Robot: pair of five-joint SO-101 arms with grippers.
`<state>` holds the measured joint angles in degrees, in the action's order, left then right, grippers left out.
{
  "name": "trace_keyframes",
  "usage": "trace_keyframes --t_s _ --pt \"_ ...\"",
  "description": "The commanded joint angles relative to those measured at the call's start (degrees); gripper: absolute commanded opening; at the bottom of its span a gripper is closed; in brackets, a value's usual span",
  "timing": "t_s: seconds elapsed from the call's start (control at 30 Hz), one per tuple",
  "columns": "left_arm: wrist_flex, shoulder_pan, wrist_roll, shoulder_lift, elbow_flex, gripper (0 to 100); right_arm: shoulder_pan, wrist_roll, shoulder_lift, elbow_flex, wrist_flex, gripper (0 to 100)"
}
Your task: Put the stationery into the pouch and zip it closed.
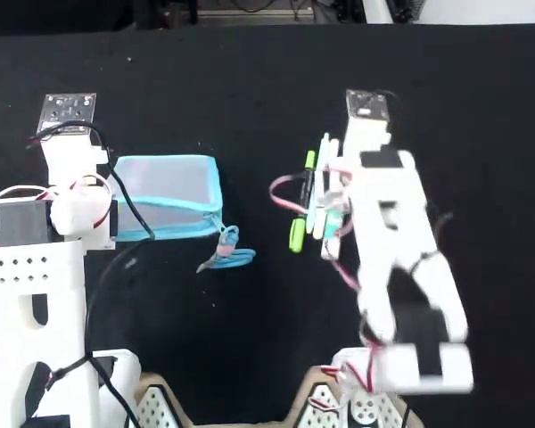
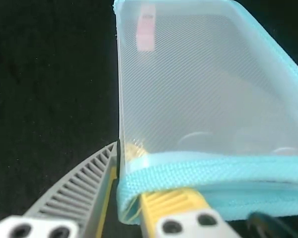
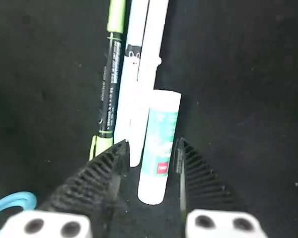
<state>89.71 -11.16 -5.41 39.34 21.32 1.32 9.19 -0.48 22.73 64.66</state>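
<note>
— What does the pouch (image 1: 165, 192) look like?
— It's a flat rectangle of translucent ribbed plastic, edged in light-blue woven tape. It is held up at the left over the black cloth surface (image 1: 250, 80), and a blue cord (image 1: 234, 257) trails from its near right corner.
— And the left pincer (image 2: 126, 178)?
— Narrow, nipping the pouch's corner between a grey ridged finger and a yellow one. The tape hides the yellow finger's middle.
— The stationery?
— Right of centre, side by side: a green-capped black marker (image 3: 108, 84), two white pens (image 3: 139, 64) and a white-and-teal glue stick (image 3: 159, 148). The right pincer (image 3: 151, 145) is parted astride the glue stick, with a gap on one side.
</note>
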Motion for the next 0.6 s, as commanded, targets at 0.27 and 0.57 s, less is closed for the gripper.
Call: trace_keyframes --t_s 0.27,0.57 --pt "0.44 -0.66 0.35 0.35 -0.48 3 -1.49 0.35 21.41 -18.95 4.4 15.2" --pt "0.44 -0.57 0.26 0.44 -0.48 3 -7.65 -7.47 22.81 -19.21 5.27 14.5"
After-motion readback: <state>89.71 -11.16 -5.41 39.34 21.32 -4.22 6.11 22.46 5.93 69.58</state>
